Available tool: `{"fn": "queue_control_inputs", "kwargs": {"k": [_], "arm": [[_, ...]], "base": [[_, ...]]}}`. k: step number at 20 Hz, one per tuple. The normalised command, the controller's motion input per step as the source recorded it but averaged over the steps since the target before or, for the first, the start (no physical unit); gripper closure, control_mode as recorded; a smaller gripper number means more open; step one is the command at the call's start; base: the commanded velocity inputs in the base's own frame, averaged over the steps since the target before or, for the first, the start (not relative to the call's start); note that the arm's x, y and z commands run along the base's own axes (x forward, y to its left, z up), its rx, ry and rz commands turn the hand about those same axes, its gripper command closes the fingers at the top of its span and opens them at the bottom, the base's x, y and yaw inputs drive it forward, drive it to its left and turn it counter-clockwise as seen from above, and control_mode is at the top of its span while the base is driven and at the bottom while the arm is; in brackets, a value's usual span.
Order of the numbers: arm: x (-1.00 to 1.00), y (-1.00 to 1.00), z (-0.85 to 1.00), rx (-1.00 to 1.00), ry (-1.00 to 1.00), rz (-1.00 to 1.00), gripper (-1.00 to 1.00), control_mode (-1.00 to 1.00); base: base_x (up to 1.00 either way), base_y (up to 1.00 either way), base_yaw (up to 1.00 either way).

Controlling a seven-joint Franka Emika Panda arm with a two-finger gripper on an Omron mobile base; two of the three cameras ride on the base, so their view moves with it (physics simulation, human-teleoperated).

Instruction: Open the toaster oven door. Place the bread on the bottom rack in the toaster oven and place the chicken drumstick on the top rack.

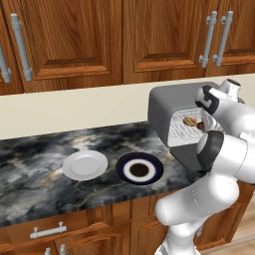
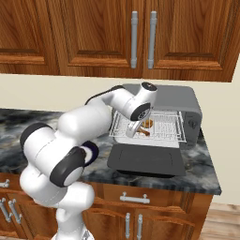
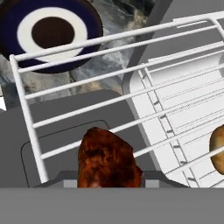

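Chicken drumstick (image 3: pixel 107 159) at 6 o'clock over top rack (image 3: pixel 87 74): light, lumpy, probably greasy (grip thick middle). Gripper (image 2: pixel 132 132) state: cannot tell.

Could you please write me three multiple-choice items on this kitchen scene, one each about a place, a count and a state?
1. Where is the bread?
A. on the white plate
B. inside the toaster oven
C. on the floor

2. How many dishes sit on the counter?
A. two
B. four
C. none

3. How is the toaster oven door?
A. shut
B. removed
C. folded down open

Answers:
1 B, the bun lies on a rack inside.
2 A, a white plate and a dark-rimmed plate.
3 C, the panel lies flat before the oven.
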Motion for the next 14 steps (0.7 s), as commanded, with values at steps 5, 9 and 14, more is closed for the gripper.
{"fn": "queue_control_inputs", "kwargs": {"k": [5, 9, 14], "arm": [[0.00, -0.04, -0.07, 0.00, 0.00, 0.07, -1.00, -1.00], [0.00, -0.07, 0.00, 0.00, 0.00, 0.07, -1.00, -1.00], [-0.02, -0.11, 0.11, 0.00, 0.00, 0.05, -1.00, -1.00]], "base": [[0.00, 0.00, 0.00], [0.00, 0.00, 0.00], [0.00, 0.00, 0.00]]}}
